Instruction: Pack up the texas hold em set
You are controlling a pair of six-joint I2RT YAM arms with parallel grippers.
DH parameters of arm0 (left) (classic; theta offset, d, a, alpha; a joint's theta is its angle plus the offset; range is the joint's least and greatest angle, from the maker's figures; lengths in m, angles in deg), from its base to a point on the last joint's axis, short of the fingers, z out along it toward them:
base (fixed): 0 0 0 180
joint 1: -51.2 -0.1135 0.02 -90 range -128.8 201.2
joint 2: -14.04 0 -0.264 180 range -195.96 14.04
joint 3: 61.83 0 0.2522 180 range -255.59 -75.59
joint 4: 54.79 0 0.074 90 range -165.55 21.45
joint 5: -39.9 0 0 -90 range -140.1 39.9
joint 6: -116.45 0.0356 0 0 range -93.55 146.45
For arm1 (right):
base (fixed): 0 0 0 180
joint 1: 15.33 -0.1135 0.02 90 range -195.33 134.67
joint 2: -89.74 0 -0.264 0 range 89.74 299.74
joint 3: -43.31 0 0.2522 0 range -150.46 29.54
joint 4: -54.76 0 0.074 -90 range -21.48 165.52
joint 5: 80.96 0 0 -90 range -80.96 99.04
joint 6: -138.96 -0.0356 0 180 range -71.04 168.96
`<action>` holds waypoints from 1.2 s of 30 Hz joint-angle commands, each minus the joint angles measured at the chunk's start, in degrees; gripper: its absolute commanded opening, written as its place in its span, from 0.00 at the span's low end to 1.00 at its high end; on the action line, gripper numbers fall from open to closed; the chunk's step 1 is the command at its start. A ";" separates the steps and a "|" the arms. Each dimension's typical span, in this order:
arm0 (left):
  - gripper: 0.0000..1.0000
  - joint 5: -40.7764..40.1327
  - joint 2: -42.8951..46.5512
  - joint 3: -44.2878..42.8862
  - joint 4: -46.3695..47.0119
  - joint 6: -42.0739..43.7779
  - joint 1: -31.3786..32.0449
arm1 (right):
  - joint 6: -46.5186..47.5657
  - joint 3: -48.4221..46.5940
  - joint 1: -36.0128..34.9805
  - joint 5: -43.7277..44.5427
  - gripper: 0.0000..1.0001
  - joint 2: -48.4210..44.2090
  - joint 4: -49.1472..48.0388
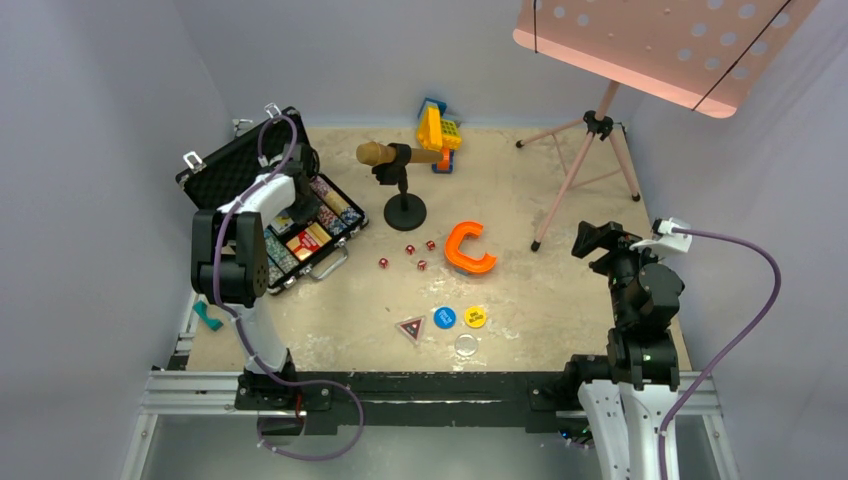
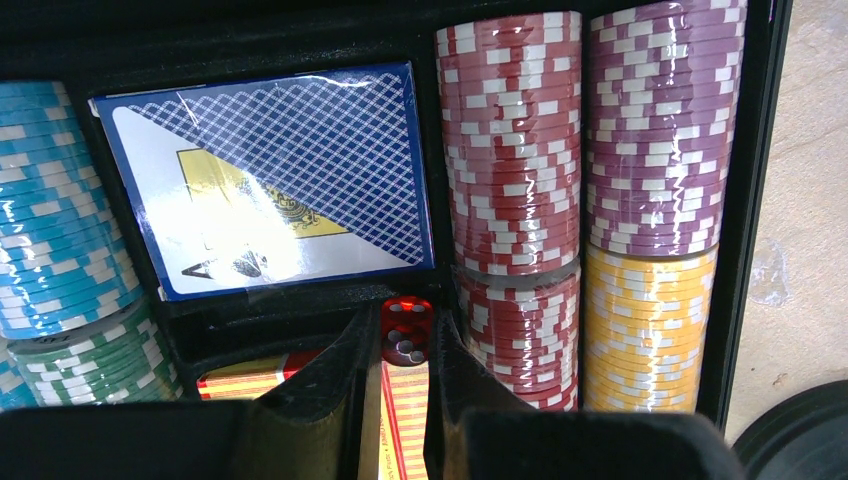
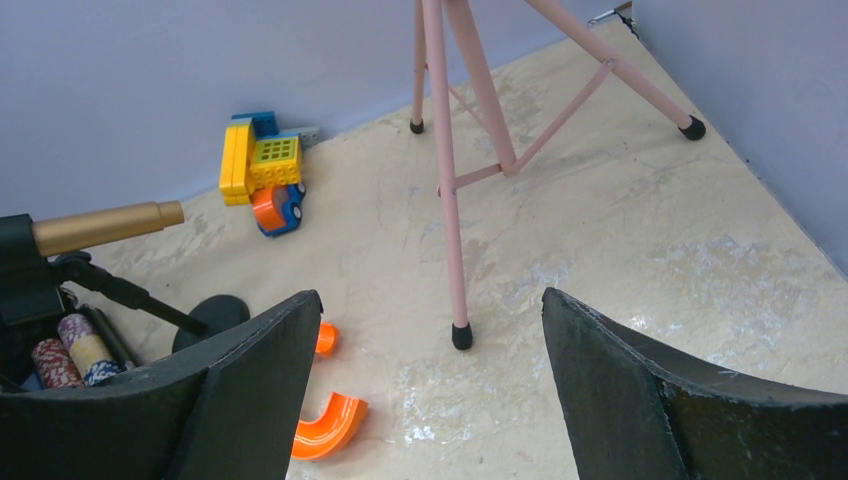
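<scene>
Lower centre, left wrist view: left gripper (image 2: 405,342) pinches red die (image 2: 406,326) over case (image 2: 745,200), presumably for release; right gripper (image 3: 430,300) spread, empty.

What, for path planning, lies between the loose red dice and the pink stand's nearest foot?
The orange C-shaped piece lies there; the top view shows it.

The open case (image 1: 235,160) sits at the upper left of the top view. Inside it, chip rows (image 2: 515,140) stand right of a card deck (image 2: 270,180), and below the deck a die (image 2: 406,325) sits between the left hand (image 2: 407,348)'s fingers. Mid-frame on the tabletop (image 1: 560,300) lie four dice (image 1: 409,249), with the C-shaped piece (image 1: 468,250) just right of them. Below these, a triangular button (image 1: 410,329) lies left of two round buttons (image 1: 445,317).
</scene>
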 commanded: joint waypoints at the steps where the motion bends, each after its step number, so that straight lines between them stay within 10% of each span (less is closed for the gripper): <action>1: 0.11 1.92 -0.88 -1.57 0.31 0.04 -0.34 | 0.13 -2.41 0.24 0.83 0.85 -0.30 -0.49; 36: 0.48 1.11 5.67 2.56 4.08 1.90 0.34 | 0.13 -2.05 0.24 0.52 0.85 0.20 -1.22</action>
